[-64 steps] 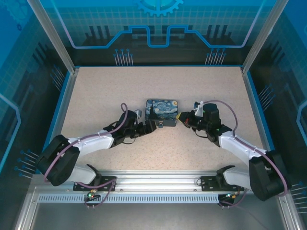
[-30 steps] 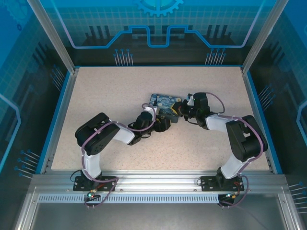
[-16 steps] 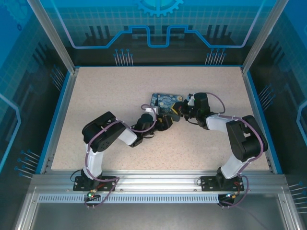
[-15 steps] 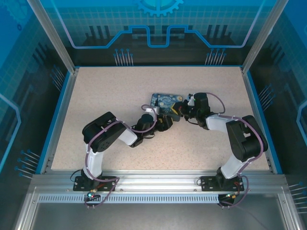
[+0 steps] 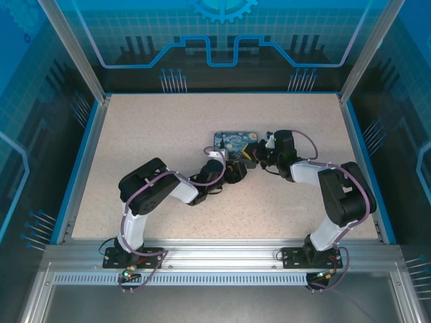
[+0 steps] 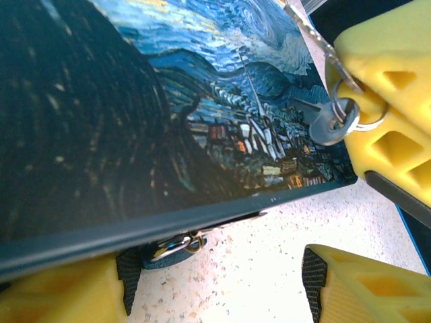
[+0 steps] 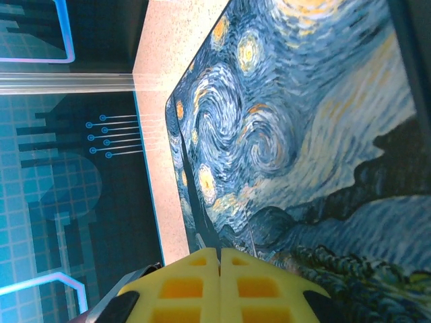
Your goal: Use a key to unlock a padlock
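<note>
In the left wrist view the padlock (image 6: 165, 249), a small dark body with a shiny shackle, sits tucked under the front edge of the Starry-Night box (image 6: 135, 114). My left gripper (image 6: 219, 277) is open around that spot, its left pad touching the lock. My right gripper (image 6: 377, 87) is shut on the key (image 6: 306, 27), whose blade points along the box top, while a second key (image 6: 330, 124) dangles from the ring. In the right wrist view the right gripper (image 7: 220, 269) is shut, with the key sliver (image 7: 200, 239) poking out over the box (image 7: 303, 134).
Seen from above, the box (image 5: 229, 140) lies mid-table with the left gripper (image 5: 236, 173) at its near edge and the right gripper (image 5: 253, 156) at its right end. Purple cables loop over both arms. The speckled table (image 5: 148, 128) has blue side rails.
The left gripper has crept to the right along the box's near edge. The box has shifted slightly right and away. The right gripper has stayed shut beside it.
</note>
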`<state>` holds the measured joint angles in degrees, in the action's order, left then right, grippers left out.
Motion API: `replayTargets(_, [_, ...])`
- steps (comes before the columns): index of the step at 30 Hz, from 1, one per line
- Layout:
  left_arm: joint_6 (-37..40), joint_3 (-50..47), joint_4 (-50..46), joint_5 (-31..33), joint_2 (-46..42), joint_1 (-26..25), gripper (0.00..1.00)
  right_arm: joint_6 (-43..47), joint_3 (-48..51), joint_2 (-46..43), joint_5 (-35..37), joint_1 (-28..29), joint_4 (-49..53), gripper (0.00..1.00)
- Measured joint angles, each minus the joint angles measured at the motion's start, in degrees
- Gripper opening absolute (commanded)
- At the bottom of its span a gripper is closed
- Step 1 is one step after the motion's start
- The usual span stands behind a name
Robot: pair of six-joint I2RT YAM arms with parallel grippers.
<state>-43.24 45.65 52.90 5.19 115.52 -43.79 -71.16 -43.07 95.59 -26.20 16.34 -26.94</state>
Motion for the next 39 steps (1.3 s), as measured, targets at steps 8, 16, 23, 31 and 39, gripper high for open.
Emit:
replayTargets(8, [-0.46, -0.44, 1.05, 0.0, -0.02, -0.92, 0.58, 0.02, 0.31, 0.0, -0.37, -0.55, -0.17, 0.0])
replayTargets(16, [-4.17, -0.09, 4.26, 1.2, 1.68, -1.49, 0.54, 0.02, 0.74, 0.0, -0.39, -0.87, -0.17, 0.0])
replayTargets(23, [-6.62, 0.33, 6.75, 4.24, 3.5, -2.29, 0.53, 0.02, 1.09, 0.0, -0.42, -1.03, -0.59, 0.0])
replayTargets(31, [-1.22, 4.59, -0.98, 6.12, 3.56, -3.72, 0.54, 0.02, 1.11, 0.0, -0.44, -1.11, -0.61, 0.0])
replayTargets(39, [2.71, 5.18, -2.97, 6.16, 3.26, -3.98, 0.52, 0.02, 1.62, 0.0, -0.92, -1.95, -1.07, 0.0])
